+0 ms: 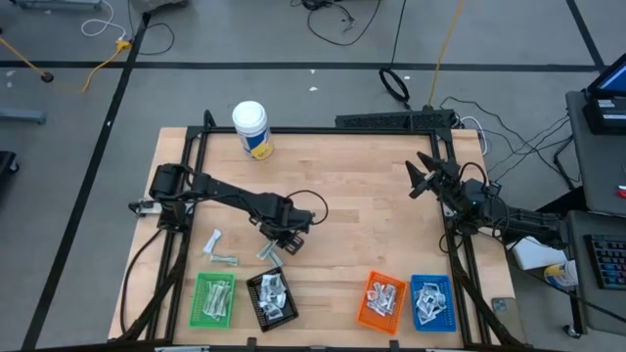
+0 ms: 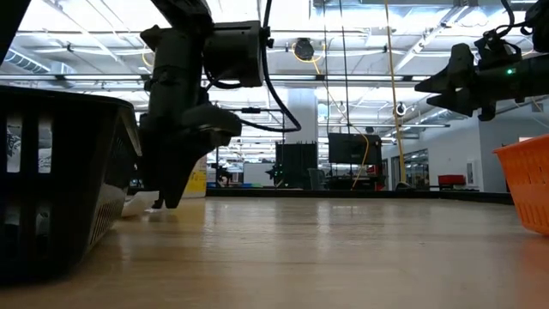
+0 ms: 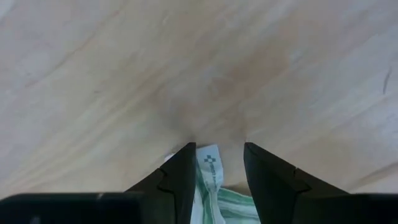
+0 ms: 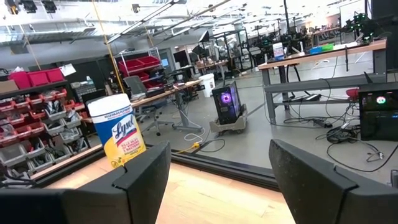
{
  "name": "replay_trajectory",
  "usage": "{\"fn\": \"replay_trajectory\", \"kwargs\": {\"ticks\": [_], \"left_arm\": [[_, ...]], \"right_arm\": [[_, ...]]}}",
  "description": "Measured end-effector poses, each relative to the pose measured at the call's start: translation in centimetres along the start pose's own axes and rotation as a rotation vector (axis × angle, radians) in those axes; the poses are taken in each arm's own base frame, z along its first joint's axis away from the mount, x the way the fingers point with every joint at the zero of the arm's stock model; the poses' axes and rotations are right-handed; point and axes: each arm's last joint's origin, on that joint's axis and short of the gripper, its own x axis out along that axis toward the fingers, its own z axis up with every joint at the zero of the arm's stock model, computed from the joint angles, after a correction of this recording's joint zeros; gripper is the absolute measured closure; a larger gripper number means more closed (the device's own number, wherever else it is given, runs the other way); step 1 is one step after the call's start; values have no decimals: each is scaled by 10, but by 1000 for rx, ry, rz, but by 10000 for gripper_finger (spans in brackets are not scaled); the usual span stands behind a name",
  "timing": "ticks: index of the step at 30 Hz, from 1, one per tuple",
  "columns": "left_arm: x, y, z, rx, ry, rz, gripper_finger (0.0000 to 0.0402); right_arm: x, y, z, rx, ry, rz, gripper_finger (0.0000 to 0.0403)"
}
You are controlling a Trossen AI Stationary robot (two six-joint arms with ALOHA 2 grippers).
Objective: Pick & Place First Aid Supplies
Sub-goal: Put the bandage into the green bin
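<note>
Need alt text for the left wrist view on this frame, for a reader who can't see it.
Two dark fingers of the left gripper point down at a light wooden table, with a white-and-green striped packet standing between them. The jaws are close to the packet on both sides; contact is not clear.

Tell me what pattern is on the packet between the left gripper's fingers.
Green and white stripes, with a white end bearing a small dark mark, on the packet; the left wrist view shows it best.

Your high view looks straight down on the pale wooden table [image 1: 342, 196]. Your low view sits at tabletop level facing the room. Left wrist view: close above the wood. Right wrist view: faces outward, sharing the tall white yellow-labelled bottle [image 4: 118, 134] with overhead.
</note>
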Motion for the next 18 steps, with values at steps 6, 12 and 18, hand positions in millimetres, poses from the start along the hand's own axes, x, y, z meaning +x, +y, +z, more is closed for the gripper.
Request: {"fn": "replay_trajectory", "kwargs": {"ticks": [6,12,18], "left_arm": [[-1,6,-2,32,17,60,250],[-12,17,-2,-18,-8,133,230],[-14,18,-11,-145,66,142,208]], "right_arm": [[0,0,0,0,0,0,135],[0,0,0,0,0,0,135],[0,0,0,0,0,0,135]]}}
